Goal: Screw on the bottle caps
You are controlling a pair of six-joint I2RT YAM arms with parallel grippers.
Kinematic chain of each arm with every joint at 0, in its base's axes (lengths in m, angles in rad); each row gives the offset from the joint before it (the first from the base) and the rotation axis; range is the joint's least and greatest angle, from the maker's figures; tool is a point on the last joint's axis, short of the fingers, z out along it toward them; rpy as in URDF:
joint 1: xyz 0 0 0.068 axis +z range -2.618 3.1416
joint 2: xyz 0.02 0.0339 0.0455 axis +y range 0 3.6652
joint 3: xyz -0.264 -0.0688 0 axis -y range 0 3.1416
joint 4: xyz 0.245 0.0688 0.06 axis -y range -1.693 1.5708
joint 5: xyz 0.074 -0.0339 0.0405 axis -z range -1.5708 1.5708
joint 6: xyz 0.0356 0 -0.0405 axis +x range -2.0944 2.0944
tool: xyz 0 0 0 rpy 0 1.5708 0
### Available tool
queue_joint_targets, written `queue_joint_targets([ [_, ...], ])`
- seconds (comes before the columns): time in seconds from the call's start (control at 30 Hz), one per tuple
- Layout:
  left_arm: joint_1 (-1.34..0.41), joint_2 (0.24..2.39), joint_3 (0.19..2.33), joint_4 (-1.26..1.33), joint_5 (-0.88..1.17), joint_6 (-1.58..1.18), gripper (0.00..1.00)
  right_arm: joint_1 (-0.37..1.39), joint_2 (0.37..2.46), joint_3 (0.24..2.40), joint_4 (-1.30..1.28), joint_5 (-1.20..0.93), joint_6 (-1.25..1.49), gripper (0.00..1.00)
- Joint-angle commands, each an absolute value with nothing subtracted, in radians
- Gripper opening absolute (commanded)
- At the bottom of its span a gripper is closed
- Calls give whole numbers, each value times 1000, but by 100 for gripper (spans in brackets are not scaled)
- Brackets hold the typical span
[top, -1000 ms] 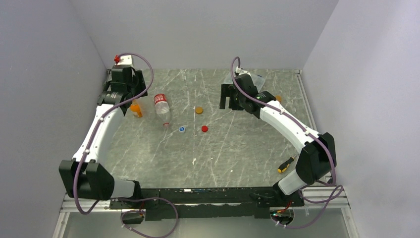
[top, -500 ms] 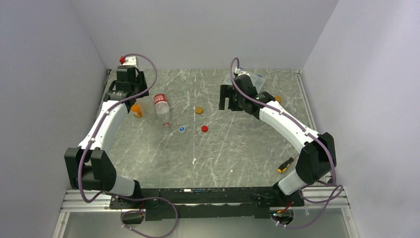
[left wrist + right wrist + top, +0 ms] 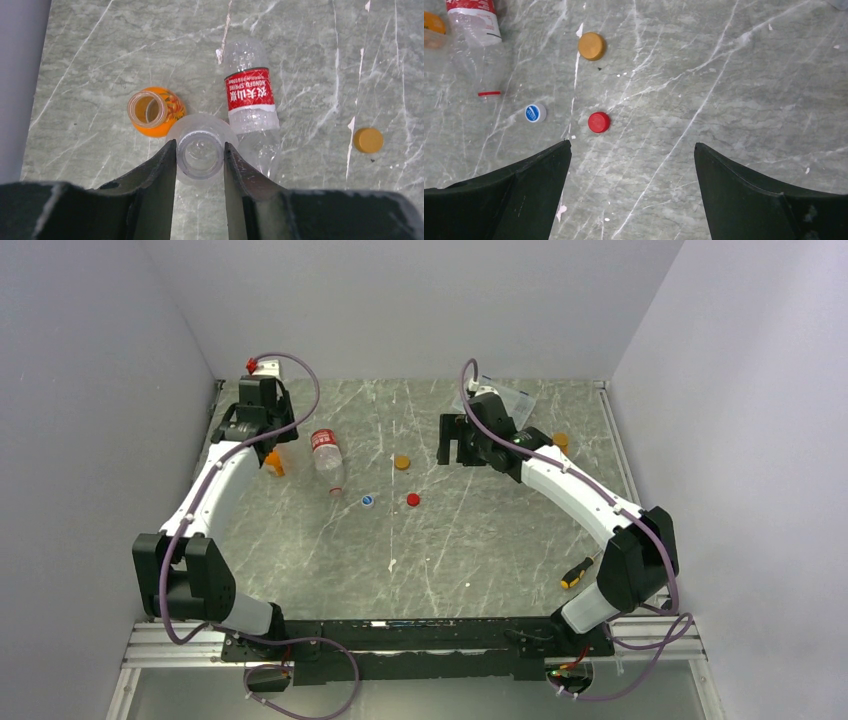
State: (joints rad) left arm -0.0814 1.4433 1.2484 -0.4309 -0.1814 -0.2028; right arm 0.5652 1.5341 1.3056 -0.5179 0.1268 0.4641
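Observation:
My left gripper [image 3: 200,150] is shut on the neck of the large clear bottle [image 3: 200,172], which stands upright with its mouth open. An open orange bottle [image 3: 152,111] stands just behind it on the left. The clear bottle with the red label [image 3: 250,95] lies on its side to the right. An orange cap [image 3: 591,46], a red cap [image 3: 599,122] and a blue cap [image 3: 535,113] lie ahead of my right gripper [image 3: 631,145], which is open, empty and above the table. From above, my left gripper [image 3: 265,435] is at the back left and my right gripper [image 3: 458,445] is mid-back.
A small orange thing [image 3: 561,441] sits behind the right arm, next to a clear flat box [image 3: 515,400]. A yellow-and-black screwdriver [image 3: 577,571] lies at the front right. Grey walls close in the table on the left, back and right.
My left arm has drawn its elbow in and its gripper has come down slightly. My right gripper has edged a little to the left. The caps and bottles have not moved.

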Motion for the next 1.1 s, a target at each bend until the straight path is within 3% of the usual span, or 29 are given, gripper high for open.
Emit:
queue_joint_targets([
  [0.0,-83,1432,1375,-566,-126,-167,1,590,1477,1304,-447,82,423,95],
  [0.17,-105,1410,1483,-776,-14,-167,0,632,1432,1284,-343,-31,354,97],
  [0.33,-123,1421,1593,-958,258,-190,0,672,1349,1195,-148,-234,292,100],
  [0.63,-193,1391,1589,-912,749,-222,0,728,1307,1106,-47,-452,194,100],
  [1.07,-239,1376,1581,-768,899,-304,0,810,1291,1028,-82,-431,207,100],
])
